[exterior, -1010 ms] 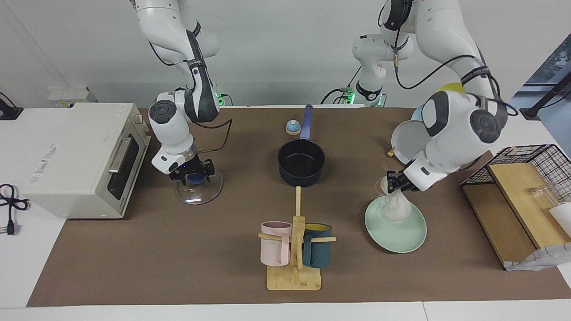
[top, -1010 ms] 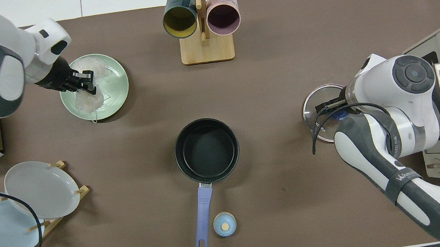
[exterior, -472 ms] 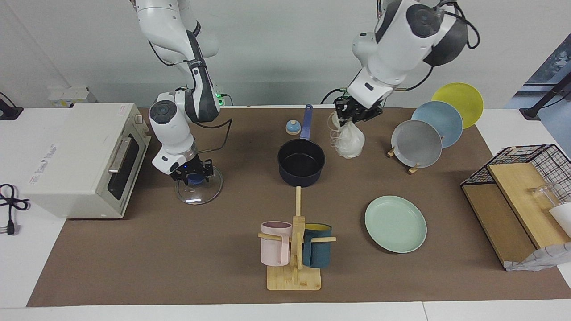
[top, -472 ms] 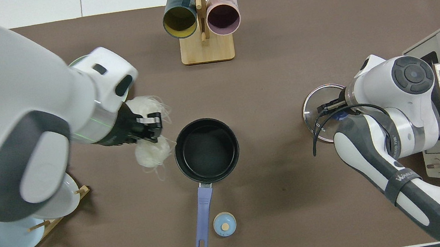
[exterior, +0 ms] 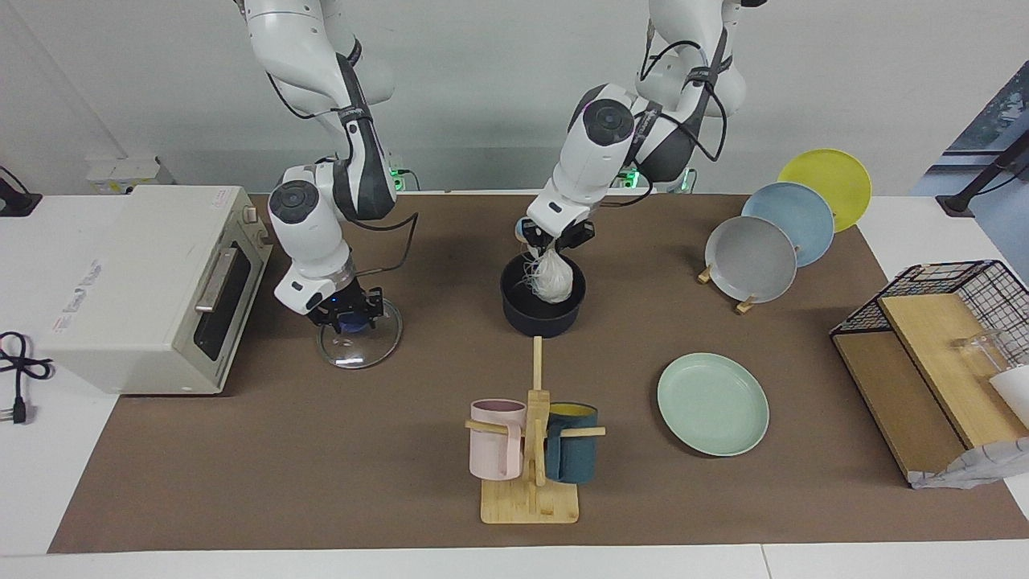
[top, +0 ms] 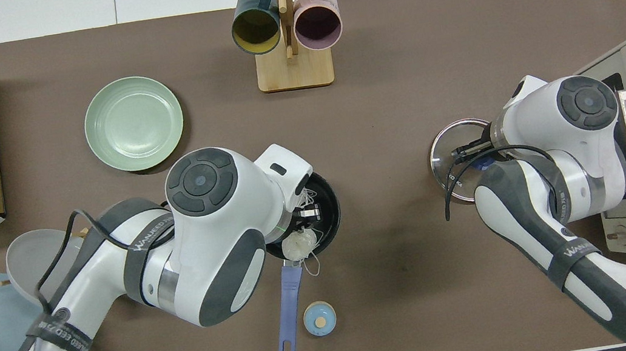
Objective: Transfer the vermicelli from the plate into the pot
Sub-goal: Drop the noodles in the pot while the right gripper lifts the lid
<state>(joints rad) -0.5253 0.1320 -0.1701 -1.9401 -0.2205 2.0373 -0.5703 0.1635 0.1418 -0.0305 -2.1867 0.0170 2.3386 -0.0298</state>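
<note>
Since half a second ago the left tool (exterior: 556, 238) has swung from beside the pot to directly over it, carrying the translucent whitish clump of vermicelli (exterior: 553, 278) with it. Its fingers are pinched tight on the top of the clump, which hangs down into the mouth of the small dark navy saucepan with a long blue handle (exterior: 543, 310); whether the noodles touch the pot's floor cannot be told. Seen from overhead, the left arm's wrist covers much of the pot (top: 327, 213), and loose strands (top: 302, 244) trail over the rim at the handle (top: 287, 310). The round pale mint-green plate (exterior: 713, 404) lies bare on the brown surface (exterior: 241, 466), toward the left arm's end and farther from the robots than the pot.

At the other end, the right tool (exterior: 348, 315) is down on the blue knob of a clear glass lid (exterior: 359, 342) lying flat in front of the white toaster oven (exterior: 145, 285), its fingers closed around the knob. A small blue-and-wood bell-shaped piece (top: 319, 318) sits just beside the handle's tip.
</note>
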